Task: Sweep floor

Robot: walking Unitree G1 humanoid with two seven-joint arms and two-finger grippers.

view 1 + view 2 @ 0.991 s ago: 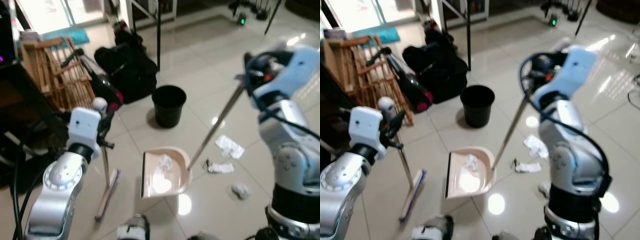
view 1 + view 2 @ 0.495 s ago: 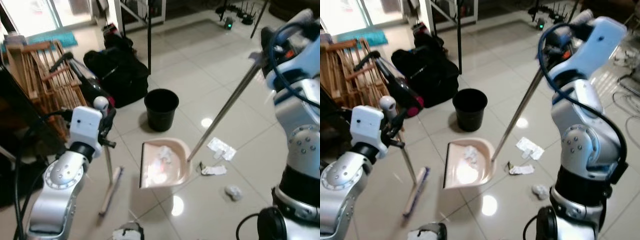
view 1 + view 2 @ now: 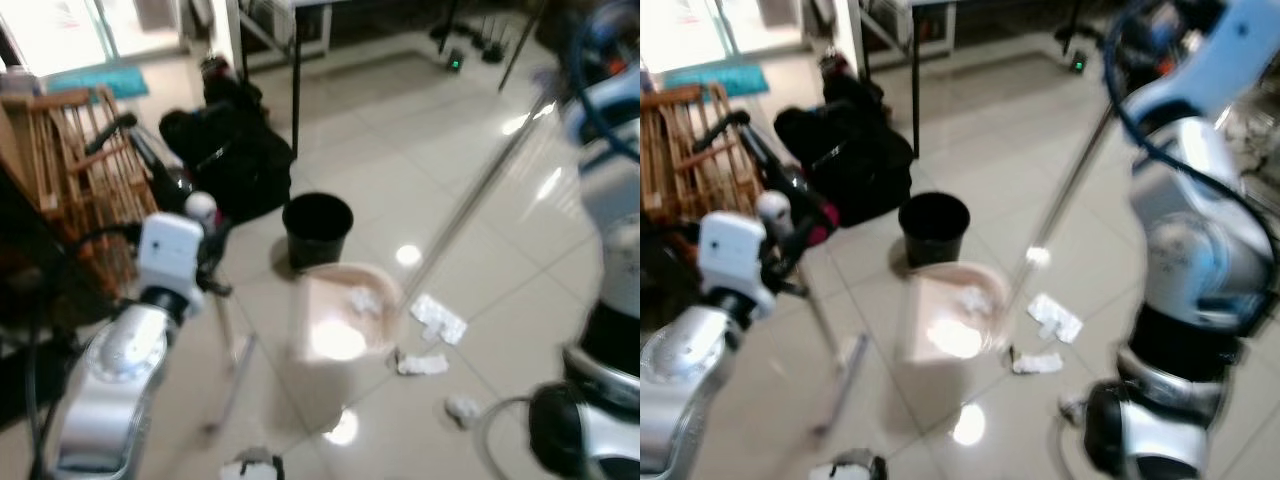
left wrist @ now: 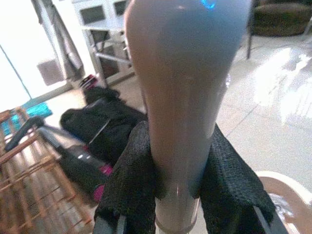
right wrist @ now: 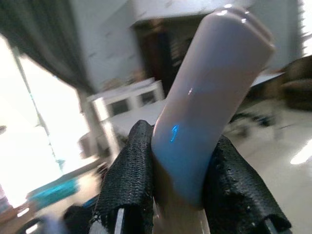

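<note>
Glossy pale tiled floor (image 3: 400, 140). A black bucket (image 3: 317, 228) stands on it, with a beige dustpan (image 3: 340, 315) holding crumpled paper just in front. Three white paper scraps (image 3: 436, 318) lie beside the dustpan. A black bag (image 3: 225, 160) lies near a wooden rack (image 3: 70, 150).

Glossy pale tiled floor (image 3: 400, 150) — wooden rack (image 3: 70, 150), bright window (image 4: 14, 58) behind
</note>
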